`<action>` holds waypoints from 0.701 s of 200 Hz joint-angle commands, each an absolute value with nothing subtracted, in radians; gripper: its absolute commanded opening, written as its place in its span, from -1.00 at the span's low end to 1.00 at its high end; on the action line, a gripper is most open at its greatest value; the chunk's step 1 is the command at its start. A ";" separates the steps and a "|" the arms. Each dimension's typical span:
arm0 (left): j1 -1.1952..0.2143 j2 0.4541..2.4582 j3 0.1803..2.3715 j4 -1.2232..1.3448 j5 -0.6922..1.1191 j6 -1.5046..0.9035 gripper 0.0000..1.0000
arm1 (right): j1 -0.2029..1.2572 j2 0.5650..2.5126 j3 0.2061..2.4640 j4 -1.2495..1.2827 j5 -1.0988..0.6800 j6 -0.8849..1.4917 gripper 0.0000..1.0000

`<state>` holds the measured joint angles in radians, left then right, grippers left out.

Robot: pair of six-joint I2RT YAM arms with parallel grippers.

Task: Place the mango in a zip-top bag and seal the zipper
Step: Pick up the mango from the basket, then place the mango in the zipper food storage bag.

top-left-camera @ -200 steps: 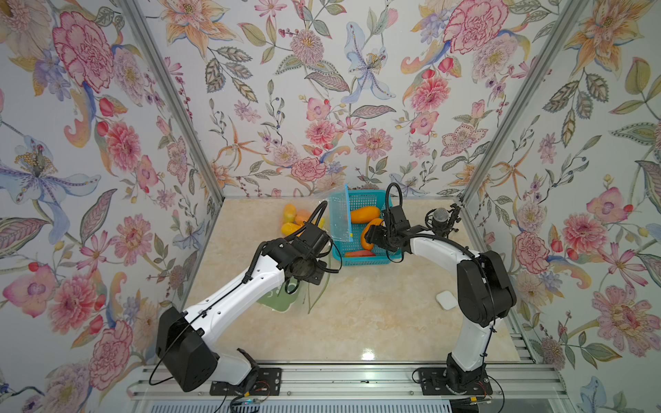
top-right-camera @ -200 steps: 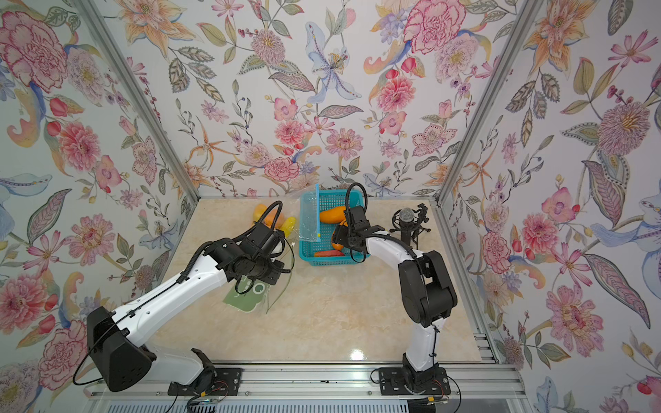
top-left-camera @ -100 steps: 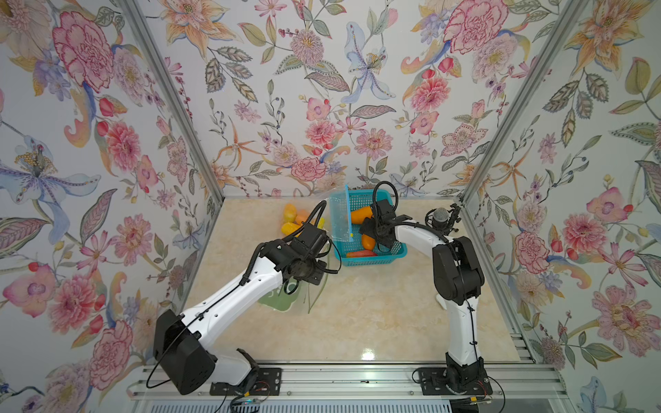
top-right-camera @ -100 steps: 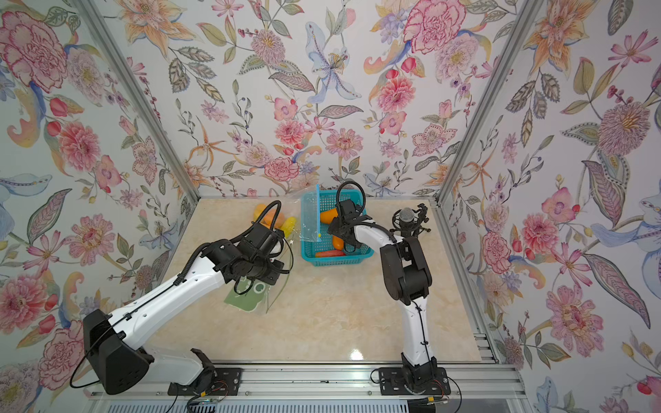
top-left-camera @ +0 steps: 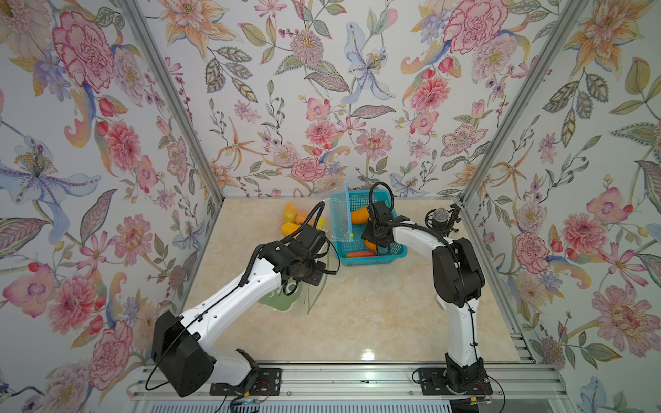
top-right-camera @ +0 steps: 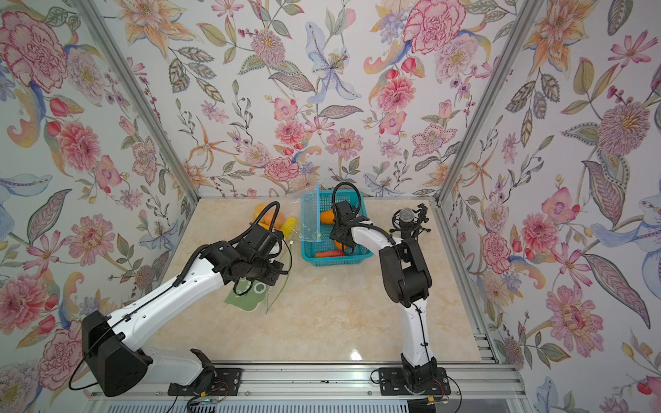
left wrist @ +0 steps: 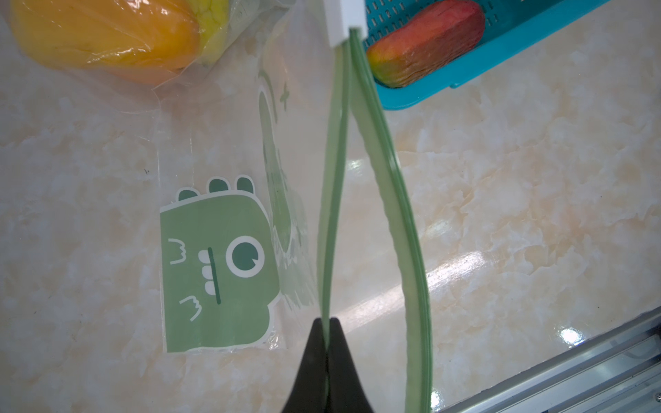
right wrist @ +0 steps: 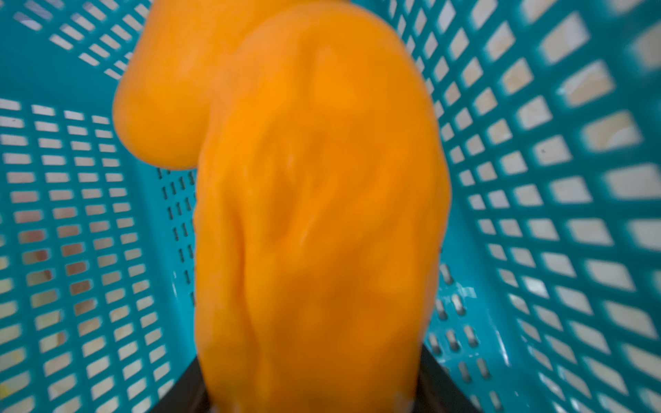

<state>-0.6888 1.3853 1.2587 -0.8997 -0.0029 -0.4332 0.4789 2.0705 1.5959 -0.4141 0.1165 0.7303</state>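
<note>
My left gripper [left wrist: 326, 320] is shut on one green zipper lip [left wrist: 334, 178] of the clear zip-top bag [left wrist: 214, 271], which has a green dinosaur print. The other lip [left wrist: 397, 214] bows away, so the mouth gapes. In both top views the bag [top-left-camera: 282, 300] [top-right-camera: 246, 300] lies under that wrist. My right gripper [right wrist: 311, 393] reaches down into the teal basket [top-left-camera: 372, 259]. Its black fingers press both sides of an orange mango [right wrist: 322, 214], seen blurred and close. A second orange mango [right wrist: 168, 107] lies just behind it.
A reddish mango [left wrist: 425, 43] lies along the basket's front wall. A clear bag with a blue zipper [top-left-camera: 347, 214] drapes over the basket's left rim. Bagged yellow-orange fruit [top-left-camera: 297, 220] sits at the back. A microphone stand [top-left-camera: 441, 216] occupies the back right corner.
The right gripper moved within the basket, then closed round the orange mango. The left arm and the bag have stayed put.
</note>
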 commanded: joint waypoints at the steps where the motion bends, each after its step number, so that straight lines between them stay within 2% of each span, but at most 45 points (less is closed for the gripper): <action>1: -0.674 1.356 1.234 -0.872 0.018 -0.423 -1.00 | 0.500 1.883 1.515 -0.338 0.064 0.671 -0.04; 38: -0.672 1.354 1.199 -0.804 0.082 -0.420 -1.00 | 0.518 1.660 1.300 -0.236 -0.150 0.639 -0.05; 88: -0.675 1.405 1.161 -0.743 0.150 -0.425 -1.00 | 0.540 1.389 0.907 -0.018 -0.577 0.610 -0.06; 140: -0.697 1.446 1.172 -0.732 0.139 -0.440 -1.00 | 0.684 1.293 0.809 0.017 -0.802 0.580 -0.11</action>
